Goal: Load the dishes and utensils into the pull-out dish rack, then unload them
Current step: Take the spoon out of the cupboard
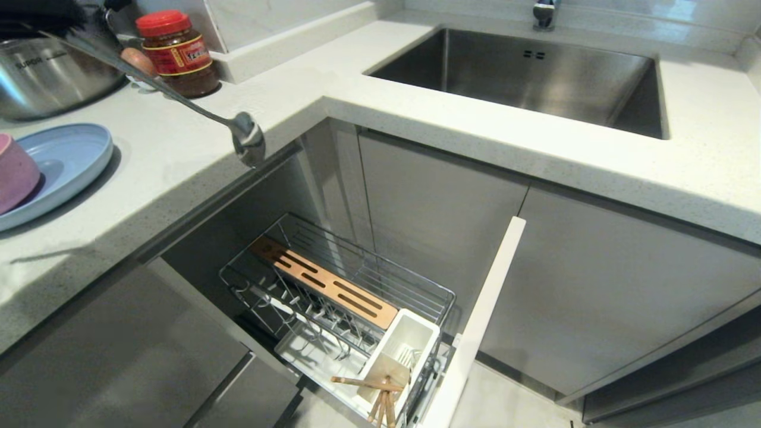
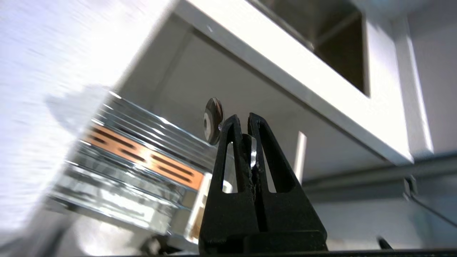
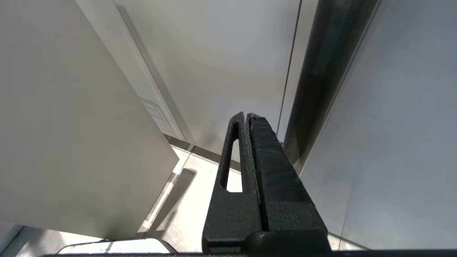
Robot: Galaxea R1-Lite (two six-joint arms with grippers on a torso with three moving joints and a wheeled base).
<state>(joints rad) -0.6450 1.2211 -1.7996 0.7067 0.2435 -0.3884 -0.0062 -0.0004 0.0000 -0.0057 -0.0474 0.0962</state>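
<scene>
1. Left gripper is clamped on the handle of the spoon; the wrist view shows the metal pinched between the two black fingers. Held by the handle end, so the bowl hangs free and can go down first.
2. The spoon hangs in air over the counter edge, bowl end low and to the right, above the open cabinet. My read: mid-carry from counter to rack, loading phase.
3. Pull-out dish rack is drawn out below, near centre. White cutlery cup sits at its near right corner; the chopsticks are already at that cup, splayed over its near edge. Likely target for the spoon.
4. Plate and pink bowl are on the counter at far left, bowl resting on the plate. Not loaded yet; the plate prongs are bare.
5. Right gripper has its fingers pressed together on nothing, parked low beside the cabinet fronts; it's not in the head view.
6. View differences: the head view shows the whole spoon and its height over the rack, but the grip itself is cut off at the top left corner. The left wrist view shows the grip and the spoon bowl end-on, with the wooden strip beyond it, but nothing of the plate or chopsticks.
7. Risk: a long thin lever in a narrow pinch may swivel.
</scene>
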